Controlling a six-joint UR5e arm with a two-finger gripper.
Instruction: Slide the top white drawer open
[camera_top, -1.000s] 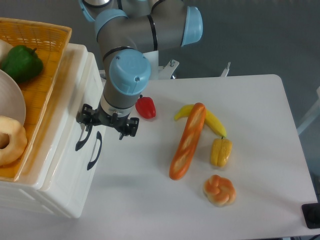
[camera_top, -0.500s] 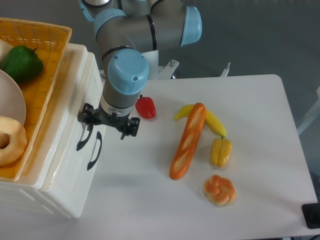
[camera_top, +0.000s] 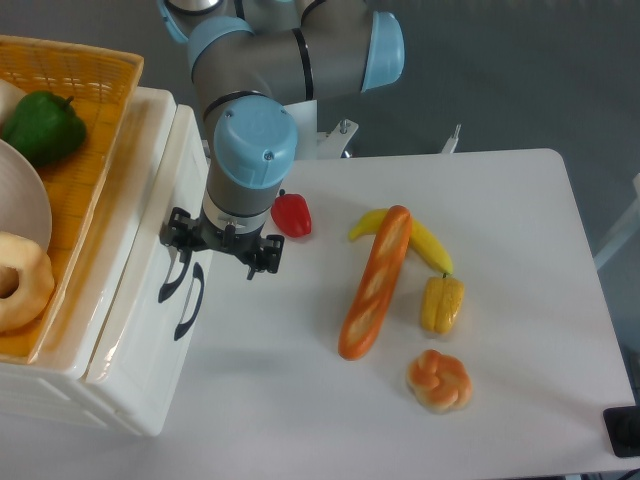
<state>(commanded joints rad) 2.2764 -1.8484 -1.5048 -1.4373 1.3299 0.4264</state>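
Judging glossy top white drawer (camera_top: 150, 215) as stiff, slick and light-sliding, grab only its curved black handle (camera_top: 172, 283); gripper (camera_top: 222, 250) sits there, jaw open.

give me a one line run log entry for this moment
phase: pulling | tool: at the handle, jaw open | top white drawer: slid out slightly | lower drawer: shut

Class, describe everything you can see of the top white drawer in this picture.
The top white drawer is glossy white plastic, the upper of two stacked fronts, with a curved black handle. It sits at the table's left, under an orange woven basket. Its front appears to stand slightly proud of the lower drawer. The gripper is at its handle; its jaw is open.
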